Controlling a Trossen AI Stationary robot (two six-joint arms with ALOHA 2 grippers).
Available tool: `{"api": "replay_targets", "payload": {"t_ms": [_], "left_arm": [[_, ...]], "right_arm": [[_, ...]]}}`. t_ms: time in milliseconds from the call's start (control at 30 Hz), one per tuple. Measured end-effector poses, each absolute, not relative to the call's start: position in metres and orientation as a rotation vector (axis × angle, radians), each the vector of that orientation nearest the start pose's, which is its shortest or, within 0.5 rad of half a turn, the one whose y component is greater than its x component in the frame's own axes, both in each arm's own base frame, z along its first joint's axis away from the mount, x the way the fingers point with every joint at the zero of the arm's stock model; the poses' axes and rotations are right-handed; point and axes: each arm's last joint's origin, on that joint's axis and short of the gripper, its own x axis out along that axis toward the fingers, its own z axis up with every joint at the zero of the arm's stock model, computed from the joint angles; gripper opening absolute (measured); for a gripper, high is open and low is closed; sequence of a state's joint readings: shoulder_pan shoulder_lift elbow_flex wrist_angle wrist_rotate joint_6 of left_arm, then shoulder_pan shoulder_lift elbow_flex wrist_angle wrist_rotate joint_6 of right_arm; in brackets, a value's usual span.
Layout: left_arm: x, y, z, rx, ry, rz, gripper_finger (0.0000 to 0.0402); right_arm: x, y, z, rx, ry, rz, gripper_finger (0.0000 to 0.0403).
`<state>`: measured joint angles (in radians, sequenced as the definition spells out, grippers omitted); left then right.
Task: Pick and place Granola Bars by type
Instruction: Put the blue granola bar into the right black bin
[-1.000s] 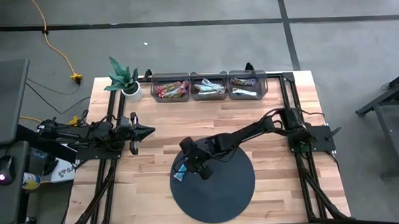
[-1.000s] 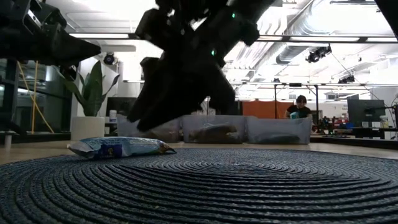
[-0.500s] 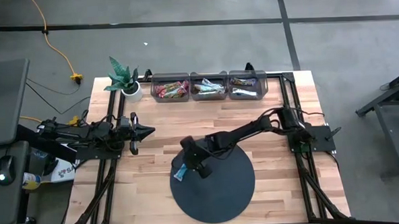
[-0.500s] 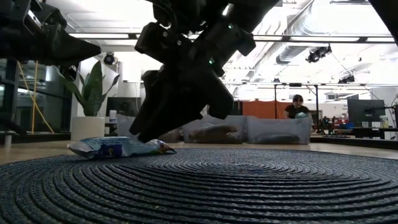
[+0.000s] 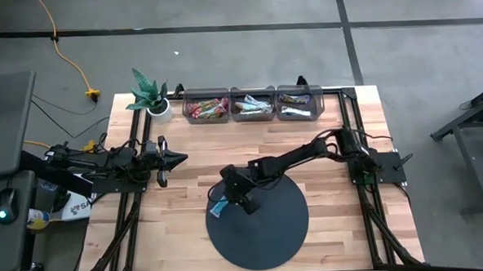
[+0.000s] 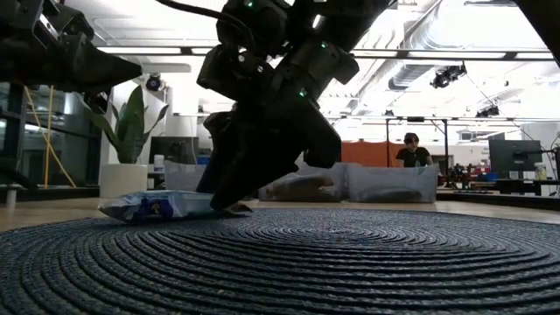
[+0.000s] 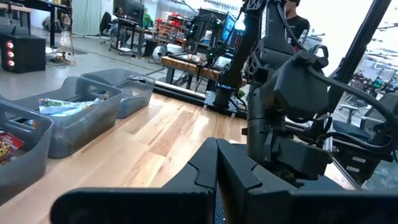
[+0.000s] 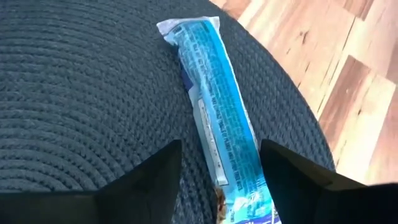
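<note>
Wooden table (image 5: 185, 162) — dark round mat (image 5: 266, 232), three bins (image 5: 252, 105), potted plant (image 5: 152, 97)

A granola bar (image 8: 217, 143) at the centre of the right wrist view wore a light blue wrapper with a white panel. Under it the round mat (image 8: 81, 112) was dark charcoal, woven in concentric rings. The tabletop (image 5: 185, 162) showed pale wood planks. At upper centre of the high view, clear grey bins (image 5: 252, 105) held red, blue and multicoloured wrappers.
</note>
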<state>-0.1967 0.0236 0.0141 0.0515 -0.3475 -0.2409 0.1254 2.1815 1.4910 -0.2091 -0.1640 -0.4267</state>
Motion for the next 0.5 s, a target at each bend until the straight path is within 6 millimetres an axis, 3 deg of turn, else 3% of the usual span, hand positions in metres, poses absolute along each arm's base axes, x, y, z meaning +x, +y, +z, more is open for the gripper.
{"api": "replay_targets", "payload": {"t_ms": [500], "left_arm": [[0.0966, -0.0092, 0.1714, -0.252, -0.059, 0.146, 0.0001]], "right_arm": [[0.4522, 0.0524, 0.1288, -0.34, 0.886, 0.451, 0.0191]]}}
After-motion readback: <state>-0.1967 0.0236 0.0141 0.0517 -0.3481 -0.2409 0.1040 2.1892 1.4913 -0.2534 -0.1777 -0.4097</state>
